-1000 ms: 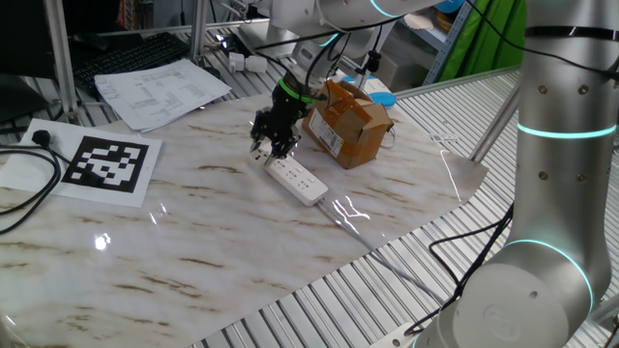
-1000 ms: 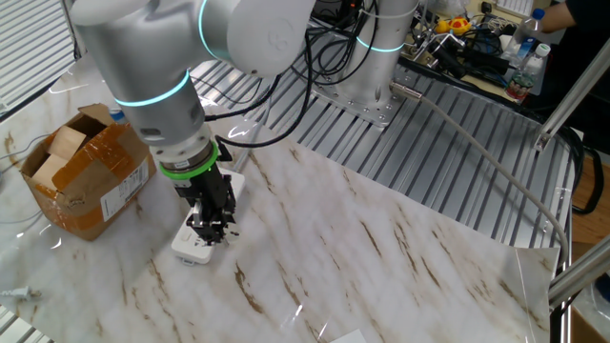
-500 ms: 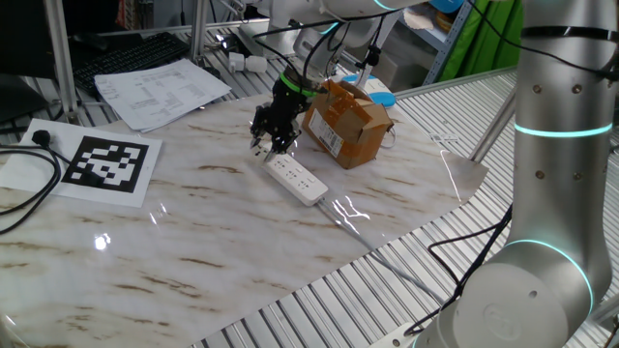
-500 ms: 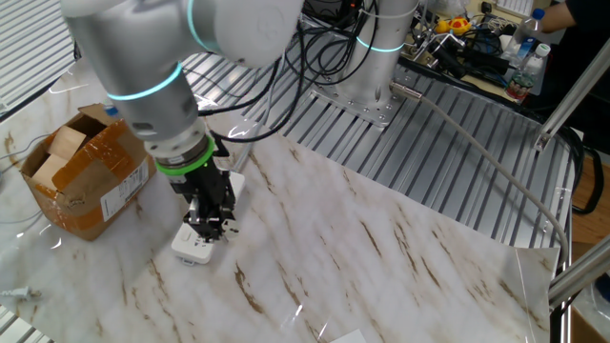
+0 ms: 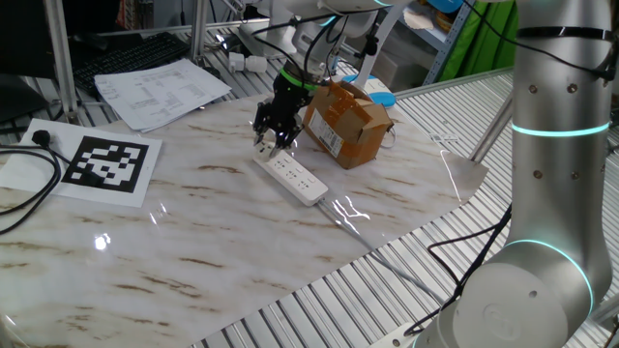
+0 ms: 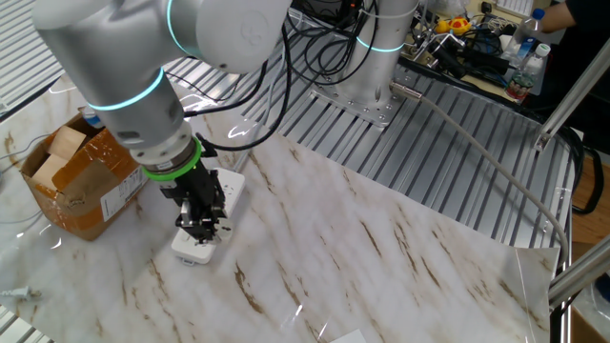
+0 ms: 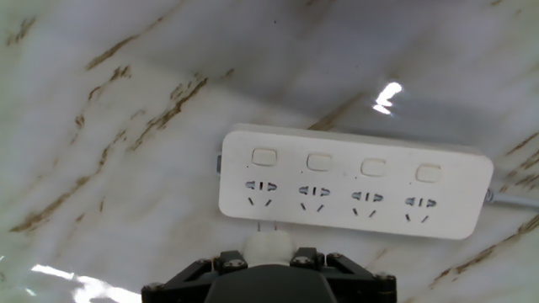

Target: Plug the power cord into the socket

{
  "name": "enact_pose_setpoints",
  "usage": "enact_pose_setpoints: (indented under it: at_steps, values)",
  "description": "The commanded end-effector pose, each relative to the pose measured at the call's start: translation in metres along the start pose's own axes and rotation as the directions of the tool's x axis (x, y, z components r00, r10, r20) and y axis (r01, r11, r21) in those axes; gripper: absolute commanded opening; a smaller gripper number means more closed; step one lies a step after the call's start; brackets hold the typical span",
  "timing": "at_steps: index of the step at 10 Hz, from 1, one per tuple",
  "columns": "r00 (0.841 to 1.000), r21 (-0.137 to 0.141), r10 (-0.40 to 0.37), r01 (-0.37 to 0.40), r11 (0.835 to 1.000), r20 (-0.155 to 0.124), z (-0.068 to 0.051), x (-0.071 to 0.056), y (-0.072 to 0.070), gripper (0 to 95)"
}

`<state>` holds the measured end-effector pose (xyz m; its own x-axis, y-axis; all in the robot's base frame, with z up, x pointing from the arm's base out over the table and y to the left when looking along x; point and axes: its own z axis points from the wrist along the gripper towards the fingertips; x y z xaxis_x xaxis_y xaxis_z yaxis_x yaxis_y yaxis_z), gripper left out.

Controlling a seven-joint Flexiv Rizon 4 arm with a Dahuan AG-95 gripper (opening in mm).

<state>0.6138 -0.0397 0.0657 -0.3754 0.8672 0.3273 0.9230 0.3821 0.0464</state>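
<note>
- Four outlets on the socket, which lies flat on the bench, all empty.
- Fingers part-closed on the white plug, prongs just beside the endmost outlet.
- Remaining: alignment and insertion.

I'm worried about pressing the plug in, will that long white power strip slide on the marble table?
Probably yes: the long white plastic power strip lies loose on the glossy marble tabletop, looking light. Its thin pale cable likely offers little restraint. Being flat, it shouldn't tip.
</note>
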Motion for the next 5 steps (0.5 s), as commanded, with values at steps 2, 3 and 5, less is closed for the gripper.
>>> enact_pose_setpoints:
  at_steps: [2, 3, 5]
  values:
    - [1.0, 0.012, -0.01, 0.01, 1.0, -0.024, -0.0006, -0.005, 0.0009, 0.0]
    - [1.0, 0.014, -0.011, 0.011, 1.0, -0.023, -0.0006, -0.0055, 0.0009, 0.0]
    - [1.0, 0.018, -0.02, 0.021, 1.0, -0.017, -0.0007, -0.0069, 0.0007, 0.0]
